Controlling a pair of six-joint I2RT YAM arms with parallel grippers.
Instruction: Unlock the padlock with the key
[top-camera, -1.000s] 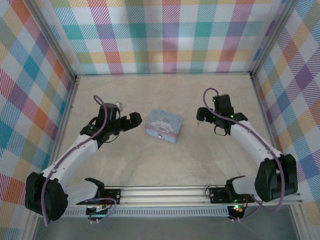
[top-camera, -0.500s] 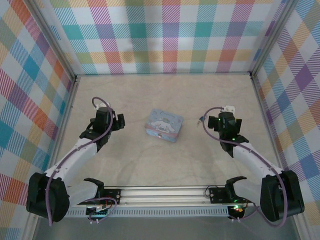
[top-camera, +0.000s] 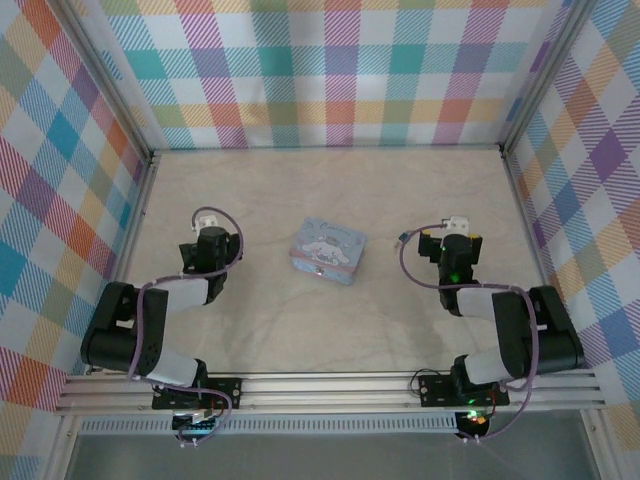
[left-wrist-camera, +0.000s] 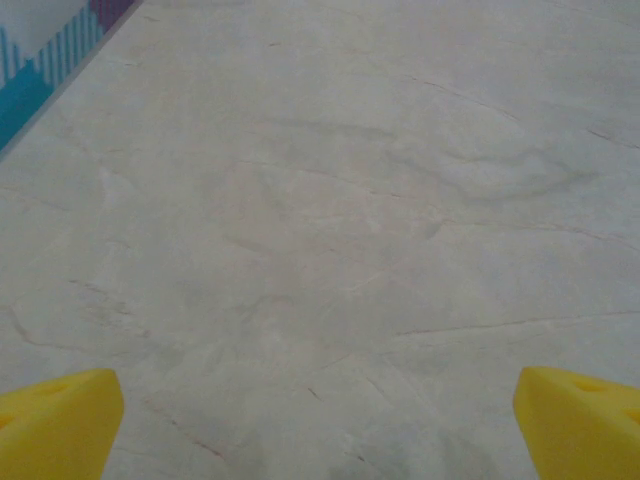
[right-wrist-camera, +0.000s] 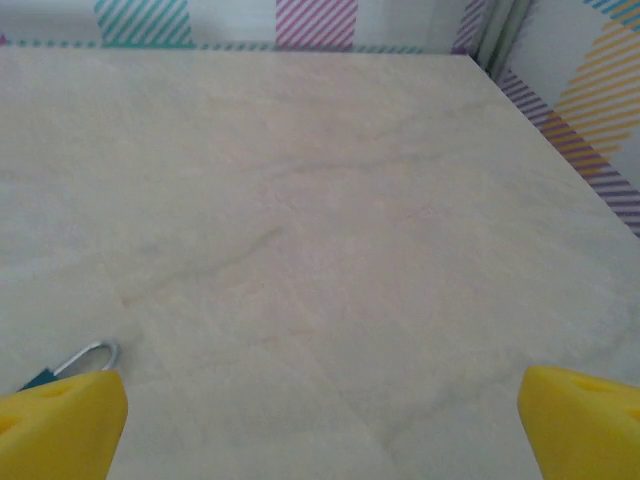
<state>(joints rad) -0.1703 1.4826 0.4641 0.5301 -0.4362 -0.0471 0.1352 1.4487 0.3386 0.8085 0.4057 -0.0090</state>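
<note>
The right hand (top-camera: 452, 241) stands wide open and holds nothing. In its wrist view the two yellow fingertips (right-wrist-camera: 60, 420) are cut off at the bottom corners, above the pale marbled tabletop (left-wrist-camera: 330, 200). Just beside the tip at the lower left of that view lies a small silver ring with a teal tag (right-wrist-camera: 92, 353). It is half hidden behind that tip, so I cannot tell whether a key hangs on it.

The left hand (top-camera: 208, 247) is spread wide and empty too, its fingertips clipped the same way. From above, the fingers of both hands are hard to make out under the wrists.

Between the hands, mid-tabletop, sits a pale blue rectangular tin with a white cartoon character (top-camera: 330, 245). The tiny dark metal padlock (top-camera: 318, 268) shows as a speck on the tin's near side. It is too small to read and well apart from either hand.
</note>
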